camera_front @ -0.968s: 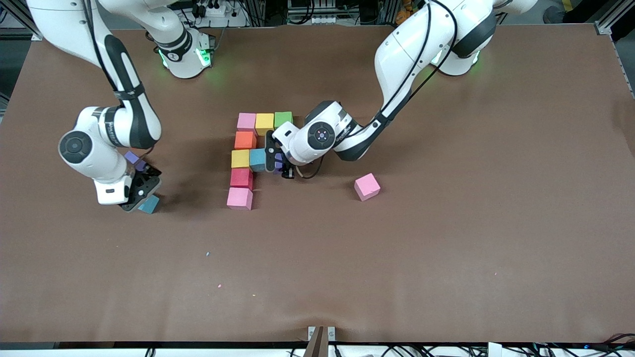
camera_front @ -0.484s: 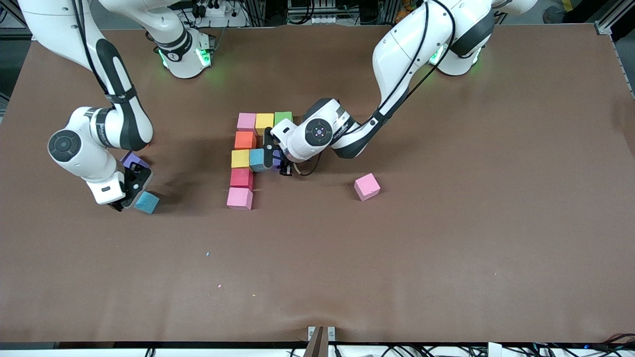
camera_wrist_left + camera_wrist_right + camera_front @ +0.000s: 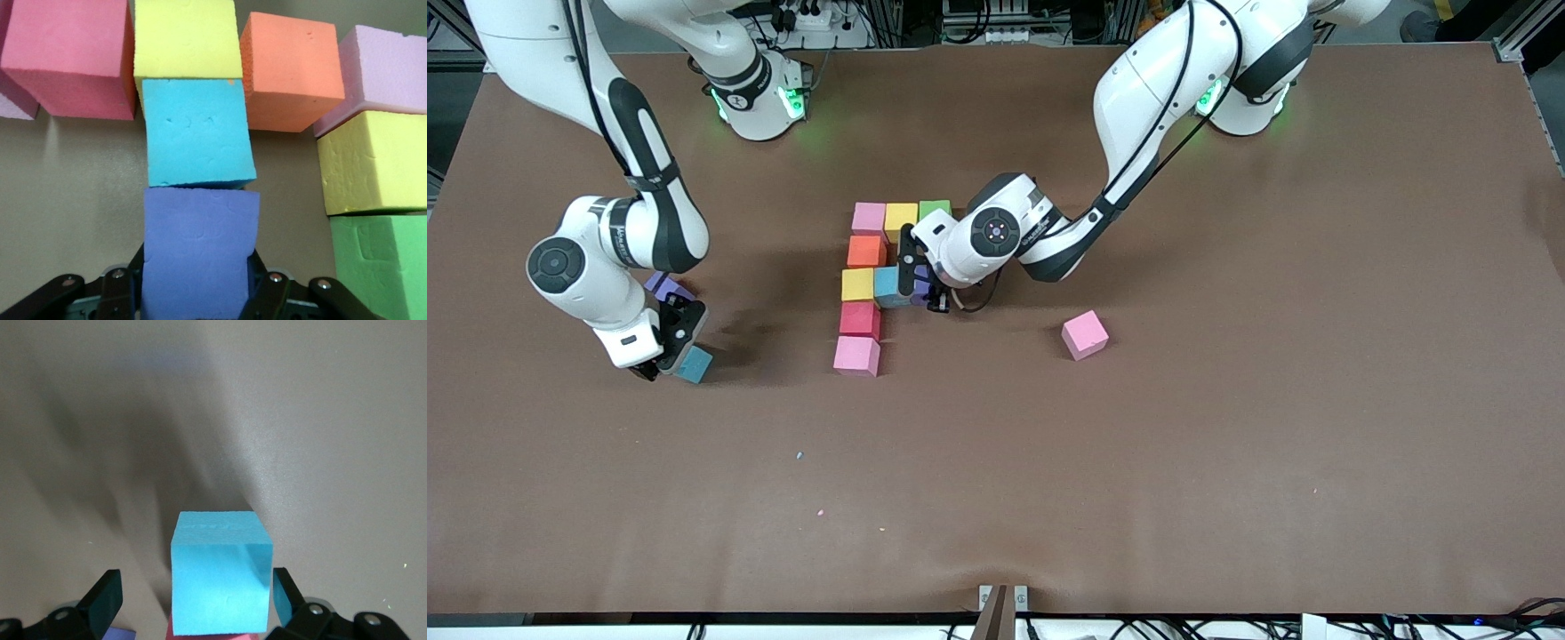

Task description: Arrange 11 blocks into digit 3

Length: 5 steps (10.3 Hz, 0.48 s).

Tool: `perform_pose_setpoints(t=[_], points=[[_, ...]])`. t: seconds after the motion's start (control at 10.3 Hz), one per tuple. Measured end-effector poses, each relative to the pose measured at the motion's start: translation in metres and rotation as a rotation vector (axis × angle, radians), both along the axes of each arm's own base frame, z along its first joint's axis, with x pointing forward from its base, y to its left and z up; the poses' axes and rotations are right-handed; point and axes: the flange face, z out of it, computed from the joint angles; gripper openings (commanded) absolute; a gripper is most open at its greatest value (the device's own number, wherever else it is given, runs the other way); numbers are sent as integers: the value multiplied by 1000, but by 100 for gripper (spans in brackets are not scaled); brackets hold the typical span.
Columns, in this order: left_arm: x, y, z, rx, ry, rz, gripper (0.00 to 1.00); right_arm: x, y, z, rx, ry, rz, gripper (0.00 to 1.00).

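Matte brown tabletop, left hand clamping squared purple foam cube.

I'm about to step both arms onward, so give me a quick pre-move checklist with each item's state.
1. Left gripper shut on purple block: ok.
2. Purple block meets the light blue block in the middle row: ok.
3. Right gripper open around the loose blue block: ok.
4. Loose blue block gripped: not ok.
5. Stray pink block placed in the figure: not ok.
6. Purple block resting fully on the table: cannot tell.
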Motion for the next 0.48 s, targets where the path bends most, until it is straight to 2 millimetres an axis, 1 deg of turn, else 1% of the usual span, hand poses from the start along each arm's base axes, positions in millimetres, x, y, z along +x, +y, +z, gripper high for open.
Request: perform_pose_setpoints(t=[0.1,0.19,0.29,0.39,0.48], points=[[-2,-1,0,-1,1,7,15,0,-1,-3,-3,-4,5,100],[-3,-2,0,-1,2,13,15,1,-1,-5,-6,-11,7,100],[-4,-3,0,-1,2,13,19,1,-1,-9,-9,-14,9,100],[-5,-3,0,-1,3,14,99,1,-1,-12,-12,-16,11,100],[-5,-3,0,-1,3,16,100,1,-2,-16,-15,-18,11,100]])
